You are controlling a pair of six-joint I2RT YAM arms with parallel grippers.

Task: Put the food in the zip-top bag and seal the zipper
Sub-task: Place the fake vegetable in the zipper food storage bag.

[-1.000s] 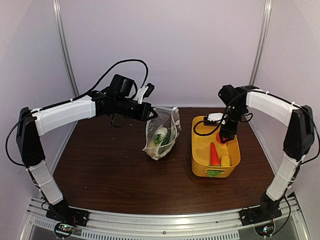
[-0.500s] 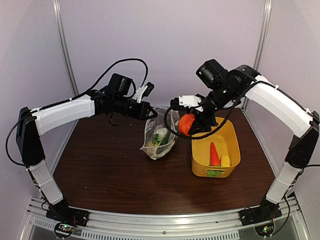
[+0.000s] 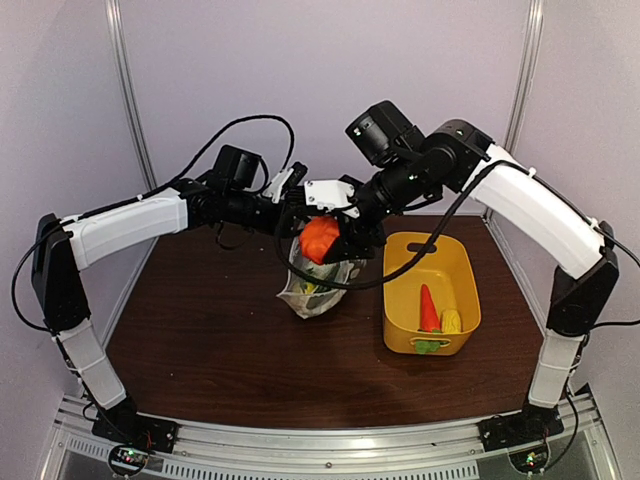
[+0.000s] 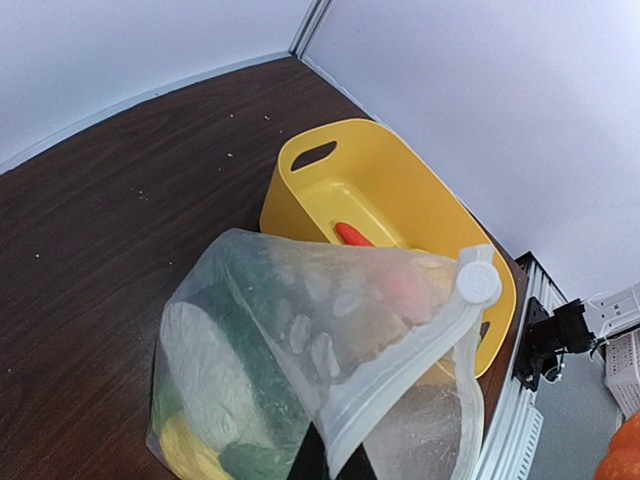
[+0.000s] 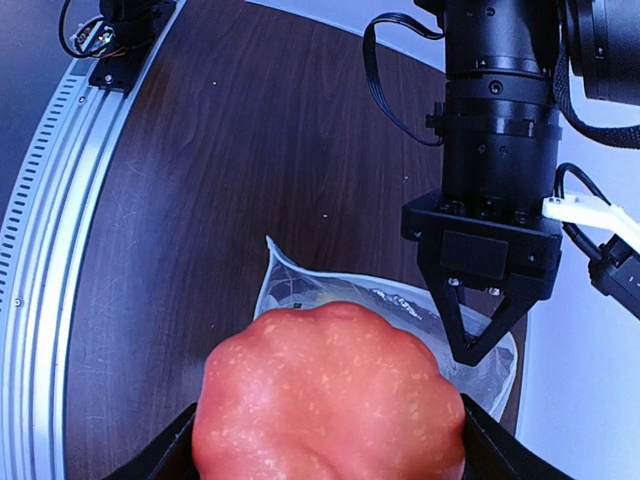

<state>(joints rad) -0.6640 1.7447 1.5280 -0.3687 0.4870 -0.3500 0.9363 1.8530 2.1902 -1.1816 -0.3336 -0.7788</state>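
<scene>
The zip-top bag [image 3: 316,286] stands on the table with white, green and yellow food inside. My left gripper [image 3: 291,217] is shut on the bag's mouth edge and holds it up. In the left wrist view the zipper [image 4: 400,375] runs up from my left gripper [image 4: 325,462] to the white slider tab [image 4: 477,285]. My right gripper [image 3: 322,240] is shut on an orange-red toy pepper [image 5: 330,390] and holds it just above the open bag [image 5: 300,290]. The left gripper's fingertips [image 5: 470,345] pinch the bag's rim beside the pepper.
The yellow basket [image 3: 402,300] stands right of the bag and holds an orange carrot [image 3: 428,308], a yellow piece [image 3: 451,322] and a green piece [image 3: 428,346]. It also shows behind the bag in the left wrist view [image 4: 300,190].
My right arm has lifted the pepper out of the basket and swung left to a spot over the bag's mouth. The left arm has kept holding the bag.
</scene>
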